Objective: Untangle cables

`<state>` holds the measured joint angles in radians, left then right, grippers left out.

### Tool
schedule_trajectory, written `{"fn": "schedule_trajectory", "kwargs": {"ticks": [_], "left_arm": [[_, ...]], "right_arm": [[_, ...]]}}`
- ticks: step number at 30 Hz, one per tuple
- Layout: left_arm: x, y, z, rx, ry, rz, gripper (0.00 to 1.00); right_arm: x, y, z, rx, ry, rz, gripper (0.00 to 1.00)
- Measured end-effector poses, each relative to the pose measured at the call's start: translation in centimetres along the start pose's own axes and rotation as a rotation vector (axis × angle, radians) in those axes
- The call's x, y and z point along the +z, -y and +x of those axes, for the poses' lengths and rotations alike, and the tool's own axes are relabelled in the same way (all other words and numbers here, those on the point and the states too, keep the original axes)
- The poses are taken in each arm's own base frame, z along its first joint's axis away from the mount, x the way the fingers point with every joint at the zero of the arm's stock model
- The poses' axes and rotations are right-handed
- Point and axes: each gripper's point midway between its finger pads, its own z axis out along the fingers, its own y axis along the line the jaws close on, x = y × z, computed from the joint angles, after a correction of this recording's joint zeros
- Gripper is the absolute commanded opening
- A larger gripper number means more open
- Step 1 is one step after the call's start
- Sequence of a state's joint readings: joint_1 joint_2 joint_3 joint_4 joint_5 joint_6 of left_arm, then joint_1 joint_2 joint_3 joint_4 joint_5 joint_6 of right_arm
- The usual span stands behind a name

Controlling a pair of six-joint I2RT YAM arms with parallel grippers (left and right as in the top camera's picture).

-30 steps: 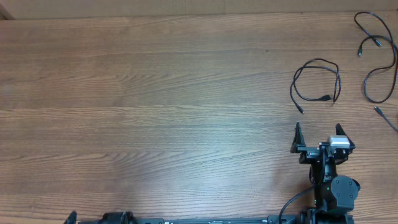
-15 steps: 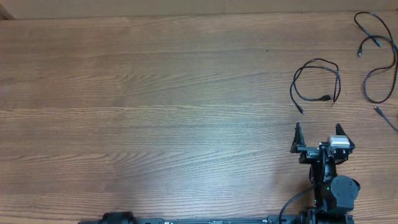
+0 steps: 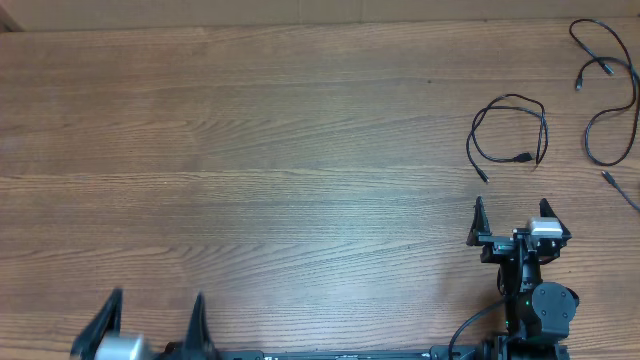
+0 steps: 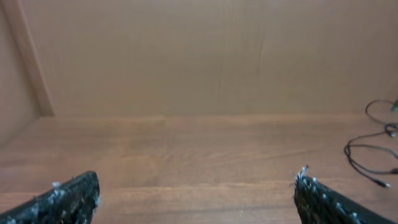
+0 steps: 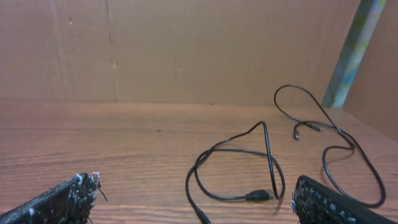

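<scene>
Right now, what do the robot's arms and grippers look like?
The right gripper and left gripper are black, each with two slim pointed fingers and a silvery block behind. The right arm has a round black joint with tiny green lights; a thick black cable curves beside it.

The table point(image 3: 250, 150) is brown wood with visible grain, smooth, with a faint sheen. The cables point(image 5: 256, 196) look like smooth black plastic, slightly glossy. Behind the table's far edge, the wall point(image 5: 186, 43) looks like matt brown cardboard.
</scene>
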<state>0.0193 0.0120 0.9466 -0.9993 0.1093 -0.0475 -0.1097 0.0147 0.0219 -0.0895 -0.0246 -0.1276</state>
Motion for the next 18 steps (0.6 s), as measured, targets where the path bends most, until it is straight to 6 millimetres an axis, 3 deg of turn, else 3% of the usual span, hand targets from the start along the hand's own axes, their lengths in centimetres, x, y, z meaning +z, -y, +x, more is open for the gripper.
{"fn": "schedule_trajectory", "kwargs": {"ticks": [4, 9, 14, 18], "left_arm": [[4.3, -0.6, 2.4, -0.003, -0.020, -0.001, 1.00], [9.3, -1.3, 6.9, -0.005, -0.047, 0.002, 0.99], [12.7, -1.8, 11.0, -0.006, -0.052, 0.006, 0.99], [14.1, -2.0, 12.8, -0.003, -0.026, 0.007, 1.00]], "right_arm": [[0.0, 0.0, 0.1, 0.000, -0.003, -0.001, 1.00], [0.0, 0.0, 0.2, 0.000, -0.004, 0.000, 1.00], [0.0, 0.0, 0.2, 0.001, -0.004, -0.001, 1.00], [0.0, 0.0, 0.2, 0.000, -0.004, -0.001, 1.00]]}}
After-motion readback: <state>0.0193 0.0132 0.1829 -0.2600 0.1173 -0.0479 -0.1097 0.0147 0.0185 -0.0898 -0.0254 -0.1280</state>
